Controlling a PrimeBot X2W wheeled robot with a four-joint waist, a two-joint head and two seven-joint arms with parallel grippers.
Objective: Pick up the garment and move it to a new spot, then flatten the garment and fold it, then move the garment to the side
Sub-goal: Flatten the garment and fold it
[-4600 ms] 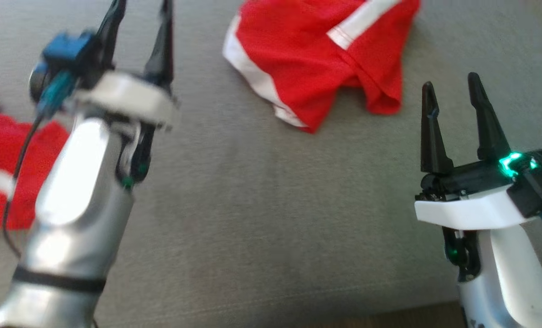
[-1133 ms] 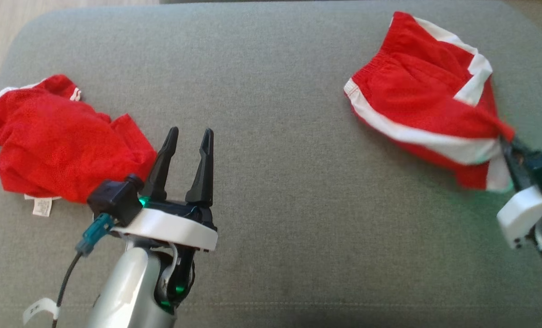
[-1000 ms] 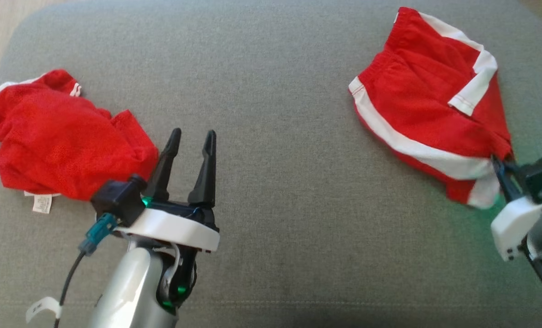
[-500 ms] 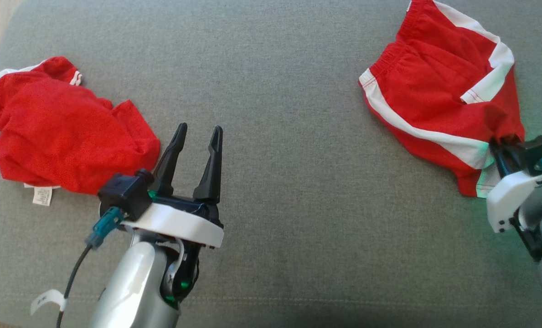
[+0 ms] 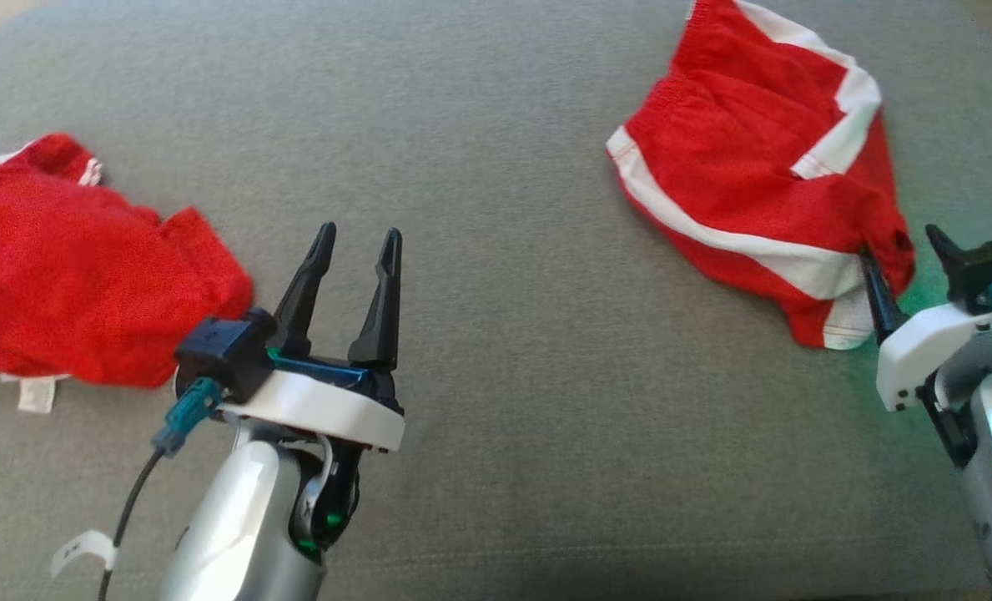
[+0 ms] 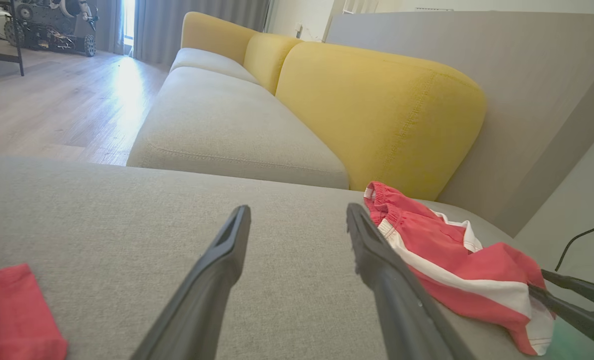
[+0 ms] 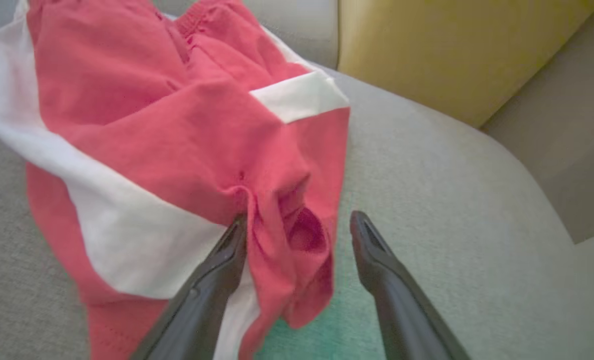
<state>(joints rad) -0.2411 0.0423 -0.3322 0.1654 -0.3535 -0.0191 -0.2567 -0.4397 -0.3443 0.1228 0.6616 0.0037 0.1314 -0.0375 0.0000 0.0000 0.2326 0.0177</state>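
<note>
At the far left of the grey cushion (image 5: 496, 401) lies a crumpled red mesh garment (image 5: 78, 275) with a white label at its lower edge; treat it as outside the present step. Near its right edge stands the left gripper (image 5: 360, 230), its two fingers spread and empty, not touching the cloth, pointing across the bare middle of the cushion. Well apart, at the far right, lie the red shorts (image 5: 746, 159) with white side stripes. They are rumpled, with the elastic waistband toward the yellow backrest (image 7: 451, 50) and one leg opening toward the robot. The right gripper (image 5: 898, 242) is at that near corner with its fingers parted. In the right wrist view a bunched fold of the leg hem sits between them, one finger touching the cloth, nothing pinched. Expect the shorts to be light, thin and limp: they will sag and drag along the cushion from any single hold, and a shallow pinch may slip off. The stitched hem and the waistband look the firmest places to take hold. For flattening, take two well-separated corners, one per gripper, so the cloth spreads between them.
</note>
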